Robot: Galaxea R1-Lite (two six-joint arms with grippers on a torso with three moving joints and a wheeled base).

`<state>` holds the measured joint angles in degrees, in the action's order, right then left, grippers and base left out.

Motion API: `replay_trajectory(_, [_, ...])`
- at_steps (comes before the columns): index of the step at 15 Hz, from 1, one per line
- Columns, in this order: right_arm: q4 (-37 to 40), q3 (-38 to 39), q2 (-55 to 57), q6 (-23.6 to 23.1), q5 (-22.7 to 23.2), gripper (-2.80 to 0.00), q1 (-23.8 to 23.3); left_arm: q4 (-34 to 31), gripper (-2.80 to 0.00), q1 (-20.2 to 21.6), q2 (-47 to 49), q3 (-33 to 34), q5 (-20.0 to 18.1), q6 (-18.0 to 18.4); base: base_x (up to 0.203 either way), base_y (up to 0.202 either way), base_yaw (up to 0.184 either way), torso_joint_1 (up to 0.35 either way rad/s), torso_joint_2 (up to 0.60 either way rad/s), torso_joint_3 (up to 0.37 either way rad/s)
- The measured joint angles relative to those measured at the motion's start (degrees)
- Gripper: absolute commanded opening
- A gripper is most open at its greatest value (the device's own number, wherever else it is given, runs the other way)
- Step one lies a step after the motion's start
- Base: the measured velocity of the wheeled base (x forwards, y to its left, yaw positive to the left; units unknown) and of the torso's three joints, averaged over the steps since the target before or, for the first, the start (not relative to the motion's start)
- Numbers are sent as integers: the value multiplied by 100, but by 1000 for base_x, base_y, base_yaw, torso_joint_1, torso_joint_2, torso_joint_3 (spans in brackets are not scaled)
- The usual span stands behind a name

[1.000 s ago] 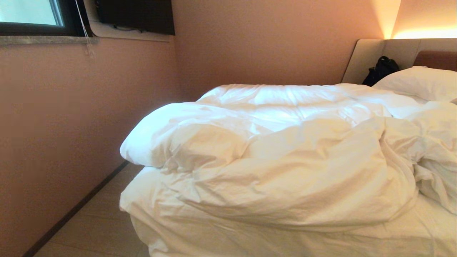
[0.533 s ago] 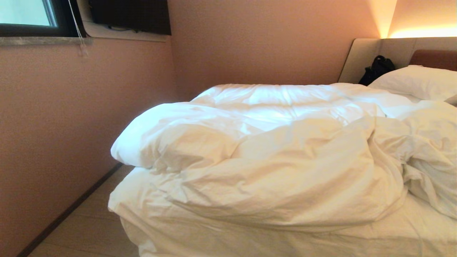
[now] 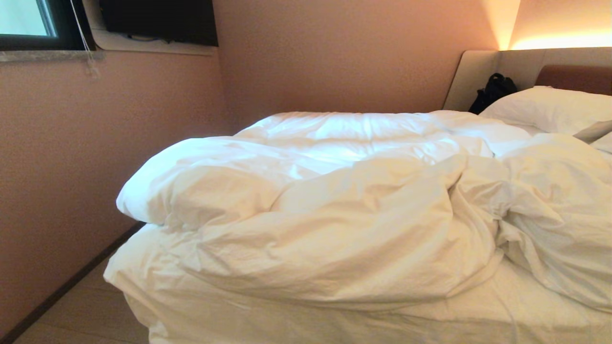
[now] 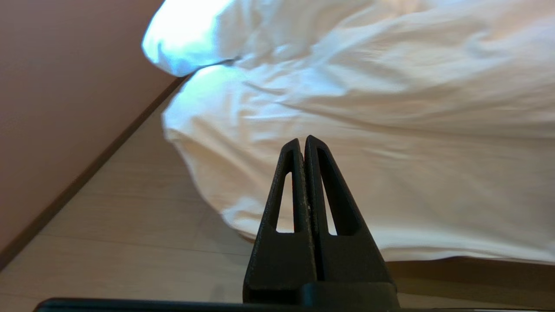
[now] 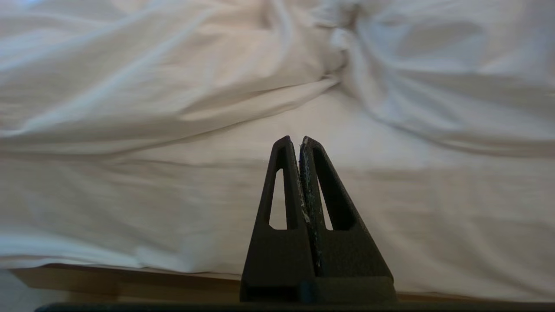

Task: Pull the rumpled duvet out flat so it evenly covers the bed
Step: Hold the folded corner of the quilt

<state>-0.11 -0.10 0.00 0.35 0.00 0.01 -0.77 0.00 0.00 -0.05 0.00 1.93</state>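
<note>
The white duvet (image 3: 334,215) lies bunched and folded back on the bed (image 3: 526,306), heaped toward its left side with a twisted fold at the right. Below it the bed's near edge is bare sheet. Neither arm shows in the head view. My left gripper (image 4: 302,141) is shut and empty, held short of the bed's near left corner (image 4: 208,164), apart from the cloth. My right gripper (image 5: 296,141) is shut and empty too, facing the bed's side below the duvet (image 5: 173,86). The tan wooden base (image 5: 108,281) shows under the sheet.
A pink wall (image 3: 62,167) runs close along the bed's left side, with a narrow strip of pale floor (image 3: 81,310) between. A pillow (image 3: 550,110) and a black bag (image 3: 492,93) lie by the beige headboard (image 3: 478,76). A window (image 3: 24,19) is at upper left.
The whole head view has shifted left, so the camera has moved rightward along the bed. The duvet itself lies as before.
</note>
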Motion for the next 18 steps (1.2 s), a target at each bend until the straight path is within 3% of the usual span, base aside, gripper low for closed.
replay_trajectory(18, [4, 0, 0, 0, 0, -280, 2, 3, -280, 0, 0, 3, 0, 9, 0, -195, 0, 3, 2, 3])
